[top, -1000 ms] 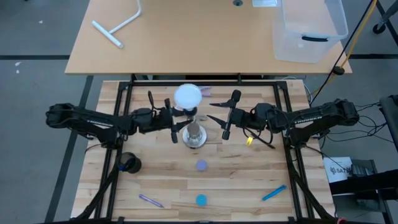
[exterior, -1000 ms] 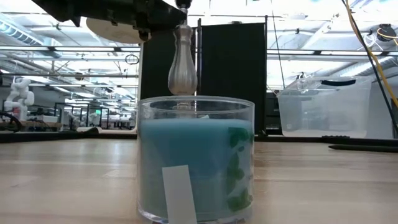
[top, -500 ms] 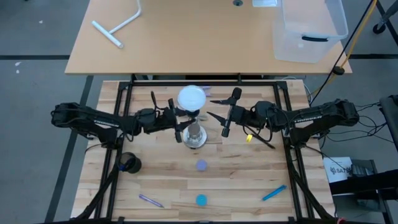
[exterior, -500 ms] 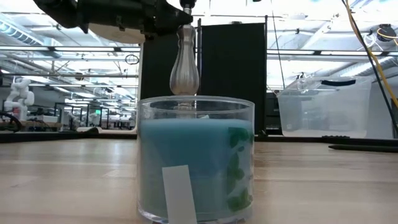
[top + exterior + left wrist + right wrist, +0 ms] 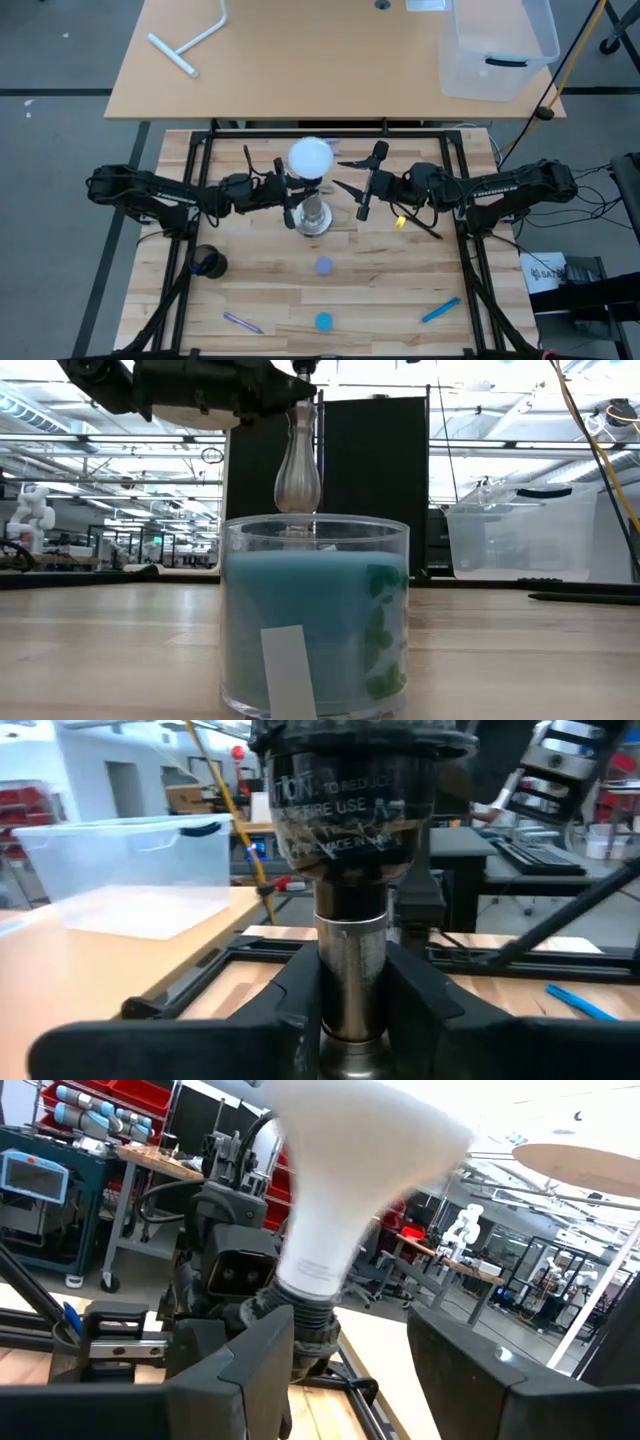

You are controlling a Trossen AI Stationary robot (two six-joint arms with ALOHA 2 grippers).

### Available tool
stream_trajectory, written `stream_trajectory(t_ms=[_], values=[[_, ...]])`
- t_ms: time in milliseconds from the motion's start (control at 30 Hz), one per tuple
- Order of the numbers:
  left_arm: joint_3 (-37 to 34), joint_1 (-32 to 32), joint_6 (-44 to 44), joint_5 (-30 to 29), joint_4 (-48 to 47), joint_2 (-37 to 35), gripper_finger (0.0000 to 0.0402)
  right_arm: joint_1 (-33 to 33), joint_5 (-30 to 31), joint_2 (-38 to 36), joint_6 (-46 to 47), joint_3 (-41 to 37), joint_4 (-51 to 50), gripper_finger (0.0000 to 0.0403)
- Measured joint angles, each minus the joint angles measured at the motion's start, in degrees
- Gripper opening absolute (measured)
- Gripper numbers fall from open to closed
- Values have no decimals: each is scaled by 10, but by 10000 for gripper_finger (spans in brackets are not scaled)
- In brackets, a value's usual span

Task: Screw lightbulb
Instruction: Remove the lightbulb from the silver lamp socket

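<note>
At the table's middle: the socket stand (image 5: 313,215) rises upright on its round base, with the lightbulb (image 5: 309,157) seated on top of it, globe uppermost.
Lightbulb: white frosted globe, tapering to a neck and threaded base (image 5: 312,1325) that enters the stand's black top; in the left wrist view the stand's metal collar stands straight between two dark fingers.
Left gripper (image 5: 291,193): at the stand's metal stem just below the socket, fingers (image 5: 300,1010) narrow and lying against both sides of the metal collar; whether they truly clamp it I cannot tell.
Right gripper (image 5: 366,187): just beside the stand on the other side, jaws spread moderately, holding nothing, not touching bulb or stand.
Step in hand: judged from the pose, the bulb is already started in the socket and the left gripper is taking a hold to steady the stand.
How far along: cannot tell how deep the thread sits; the bulb looks upright, not tilted.
Next move calls for: a firm but gentle pinch on the neck, then a wrist rotation about the stand's axis, with the stand kept from spinning or tipping.
Foreground of the low view: a blue candle jar (image 5: 315,615) stands near the camera, hiding the stand's base.
</note>
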Motion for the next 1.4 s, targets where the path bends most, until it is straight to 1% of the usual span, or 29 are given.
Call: stream_trajectory(t_ms=[167, 500, 600, 733, 800, 900, 967, 1133, 1267, 1400], values=[[0, 1, 0, 1, -3, 0, 76, 0, 0, 0, 8, 0, 0, 190], [0, 13, -11, 11, -11, 0, 76, 0, -22, 7, 90, 5, 17, 190], [1, 13, -11, 11, -13, 0, 76, 0, -17, 30, 104, 17, 14, 196], [1, 13, -11, 11, -16, 0, 76, 0, -15, 74, 106, 50, 13, 218], [1, 13, -11, 11, -16, 0, 76, 1, -2, 95, 108, 71, 13, 229], [1, 13, -11, 10, -17, 0, 76, 1, 38, 115, 106, 100, 13, 241], [1, 13, -12, 10, -17, 0, 76, 0, 44, 125, 104, 116, 14, 244], [1, 13, -12, 10, -18, 0, 76, 1, 39, 145, 99, 154, 0, 239], [0, 13, -11, 14, -19, 0, 76, -3, 9, 145, 106, 166, -20, 231], [0, 14, -10, 31, -22, 0, 76, -8, -19, 143, 108, 173, -31, 222]])
